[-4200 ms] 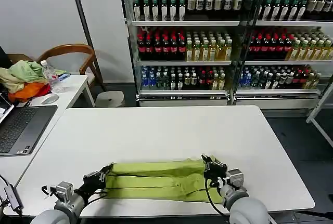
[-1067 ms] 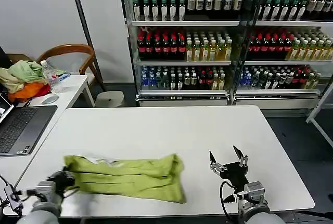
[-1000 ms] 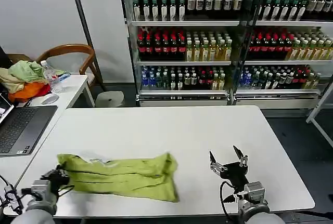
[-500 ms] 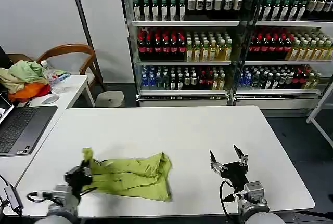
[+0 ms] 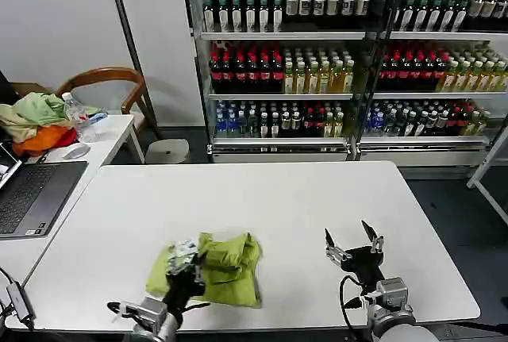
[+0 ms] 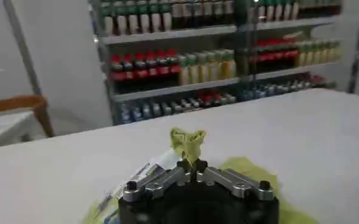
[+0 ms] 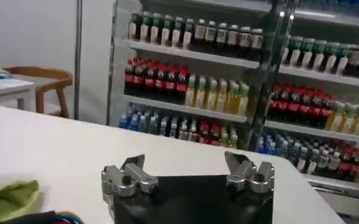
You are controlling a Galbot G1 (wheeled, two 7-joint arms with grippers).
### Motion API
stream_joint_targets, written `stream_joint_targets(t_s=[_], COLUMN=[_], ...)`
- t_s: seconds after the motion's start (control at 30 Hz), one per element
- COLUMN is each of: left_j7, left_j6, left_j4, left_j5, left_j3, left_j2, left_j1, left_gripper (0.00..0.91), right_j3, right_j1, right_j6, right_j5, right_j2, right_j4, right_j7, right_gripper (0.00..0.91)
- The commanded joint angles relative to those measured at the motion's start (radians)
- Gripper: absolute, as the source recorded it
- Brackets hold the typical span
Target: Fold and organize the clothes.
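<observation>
The lime yellow-green T-shirt (image 5: pixel 210 269) lies bunched near the front edge of the white surface (image 5: pixel 262 199), left of centre. Its left end is lifted and carried over the rest, so the garment sits as a short, thick stack rather than a flat strip. The right-hand part lies in soft ridges, not smooth.

The left gripper (image 5: pixel 184 259) sits over the left part of the stack. In the left wrist view its jaws are closed on a small pinch of the fabric (image 6: pixel 187 141), which stands up between them. The right gripper (image 5: pixel 354 248) rests above the surface near the front edge, well apart from the shirt to its right, jaws spread and holding nothing.

Judgement: the step in hand is the crosswise fold, bringing the left end over onto the right. To do it well, the held edge should travel low and level until it meets the far edge of the stack, then be laid down before release, so the thin fabric does not slump back. The grip is on a small tuck only; a fast pull could slip it free or drag the lower layers along the surface. The idle right gripper is not placed to pin the right end if the stack begins to slide. The ridges may need pressing flat afterwards.
</observation>
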Motion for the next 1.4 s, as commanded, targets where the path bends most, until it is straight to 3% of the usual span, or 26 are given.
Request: stream_joint_targets(t_s=[0.03,0.47,0.5,0.53,0.57,0.83,1.0,1.2,1.3,1.4], left_j7=[0.037,0.036,0.037,0.037,0.038,0.073,0.095,0.022,-0.074,-0.111], left_j6=[-0.023,-0.024,-0.024,-0.024,-0.026,-0.170,-0.246,-0.119,0.074,0.128], left_j4=[0.049,0.129,0.130,0.130,0.130,0.098,-0.015,0.047,0.085,0.110], left_j5=[0.005,-0.049,-0.048,-0.047,-0.046,-0.053,-0.127,-0.165,-0.272,-0.305], left_j3=[0.110,0.122,0.127,0.134,0.139,0.132,0.038,-0.194,-0.229,-0.224], left_j2=[-0.036,-0.045,-0.046,-0.046,-0.047,-0.058,-0.028,0.028,0.050,0.045], left_j1=[-0.057,-0.172,-0.172,-0.169,-0.166,-0.150,-0.102,-0.068,-0.043,-0.037], left_gripper=[0.050,0.050,0.121,0.423,0.907,0.907,0.907,0.907,0.907,0.907], right_j3=[0.003,0.005,0.007,0.009,0.010,0.008,0.002,-0.011,-0.018,-0.022], right_j1=[-0.003,-0.004,-0.005,-0.007,-0.007,-0.002,0.004,0.022,0.032,0.040], right_j6=[-0.001,-0.003,-0.003,-0.003,-0.003,-0.002,-0.002,0.000,0.001,0.001], right_j5=[-0.004,-0.011,-0.011,-0.011,-0.011,-0.011,-0.011,-0.010,-0.009,-0.009], right_j2=[0.002,0.006,0.006,0.006,0.006,0.009,0.005,0.000,-0.003,-0.005], right_j4=[0.002,0.000,0.001,0.002,0.003,0.002,0.000,-0.009,-0.010,-0.012], right_j7=[0.000,-0.001,-0.001,-0.001,-0.002,-0.003,-0.005,-0.007,-0.008,-0.008], right_gripper=[0.907,0.907,0.907,0.907,0.907,0.907,0.907,0.907,0.907,0.907])
